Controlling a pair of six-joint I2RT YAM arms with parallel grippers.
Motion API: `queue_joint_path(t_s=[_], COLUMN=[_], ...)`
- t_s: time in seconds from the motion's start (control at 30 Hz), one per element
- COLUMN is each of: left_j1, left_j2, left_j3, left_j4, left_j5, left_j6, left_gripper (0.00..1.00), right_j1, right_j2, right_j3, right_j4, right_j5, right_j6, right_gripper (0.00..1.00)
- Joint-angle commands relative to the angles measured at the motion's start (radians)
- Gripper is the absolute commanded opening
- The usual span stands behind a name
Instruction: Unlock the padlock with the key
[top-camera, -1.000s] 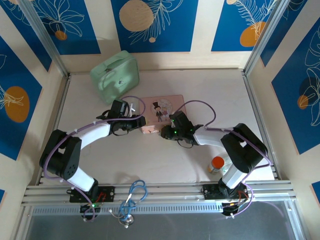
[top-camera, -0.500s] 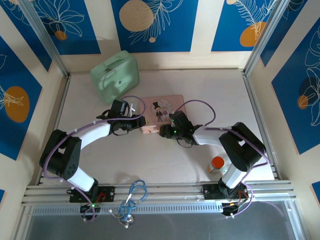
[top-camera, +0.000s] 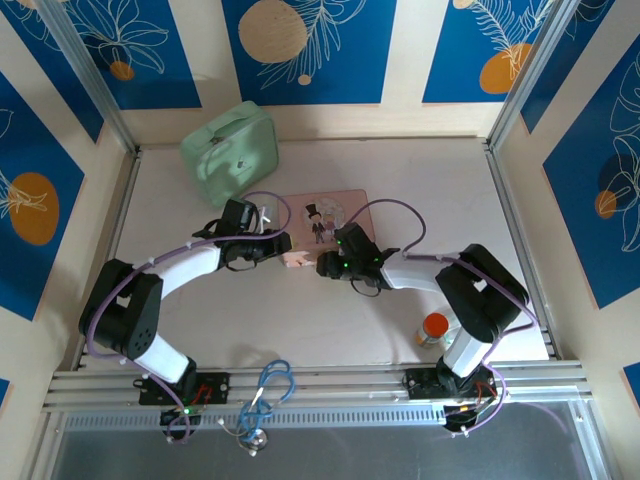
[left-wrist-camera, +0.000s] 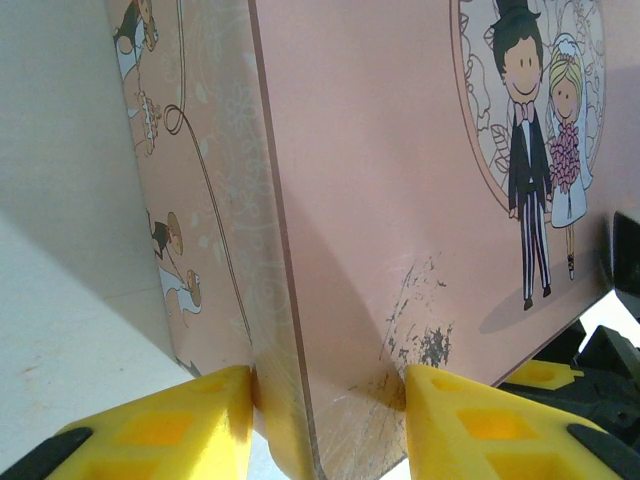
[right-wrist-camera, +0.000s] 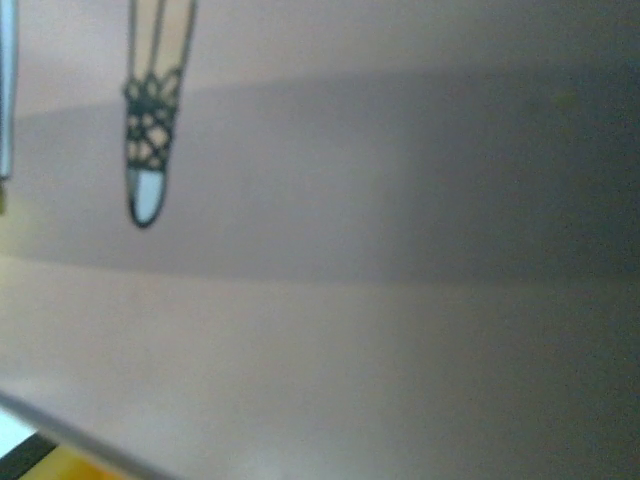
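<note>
Well, the left gripper pinches the pink tin by its corner; the right gripper I cannot tell; the padlock, presumably between them, is too small to spot; a shove there could twist the tin free.

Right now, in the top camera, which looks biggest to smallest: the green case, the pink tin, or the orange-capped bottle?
1. green case
2. pink tin, partly covered, so it's close
3. orange-capped bottle, clearly smallest
</note>
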Motion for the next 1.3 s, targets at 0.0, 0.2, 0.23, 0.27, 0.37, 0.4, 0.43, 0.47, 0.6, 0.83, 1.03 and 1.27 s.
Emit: queue_joint_path(t_s=[0.0,0.2,0.23,0.27,0.37,0.4,0.43,0.47,0.6,0.83,1.03,1.27], left_j1=[0.009,0.010,0.010,0.012,0.011,0.011,0.011,0.011,0.013,0.016,0.021,0.023], left_j2=[0.016,0.020,0.020,0.020,0.021,0.021,0.021,0.021,0.024,0.020,0.016,0.011], left_j3=[0.005,0.005,0.005,0.004,0.004,0.004,0.002,0.002,-0.001,-0.005,-0.013,-0.015], left_j4=[-0.045,-0.043,-0.043,-0.043,-0.041,-0.040,-0.041,-0.040,-0.038,-0.036,-0.036,-0.035], left_j5=[-0.030,-0.030,-0.030,-0.030,-0.030,-0.030,-0.030,-0.030,-0.028,-0.025,-0.027,-0.023], left_j6=[0.033,0.032,0.030,0.030,0.028,0.028,0.028,0.030,0.028,0.024,0.028,0.027], left_gripper=[0.41,0.40,0.40,0.40,0.40,0.40,0.40,0.40,0.40,0.39,0.39,0.39], right_j1=[0.016,0.025,0.025,0.026,0.025,0.027,0.028,0.029,0.030,0.035,0.034,0.026], right_j2=[0.017,0.052,0.057,0.060,0.069,0.073,0.074,0.075,0.070,0.064,0.043,0.034], right_j3=[0.003,0.034,0.036,0.038,0.045,0.047,0.048,0.049,0.048,0.044,0.028,0.019], right_j4=[-0.121,-0.133,-0.132,-0.130,-0.128,-0.129,-0.129,-0.128,-0.128,-0.131,-0.125,-0.123], right_j5=[-0.004,-0.009,-0.008,-0.009,-0.008,-0.008,-0.007,-0.007,-0.005,-0.004,-0.004,-0.005], right_j6=[0.028,0.015,0.012,0.010,0.004,0.003,0.001,0.001,-0.001,0.001,0.005,0.013], right_gripper=[0.47,0.42,0.40,0.39,0.35,0.34,0.32,0.31,0.24,0.13,0.30,0.28])
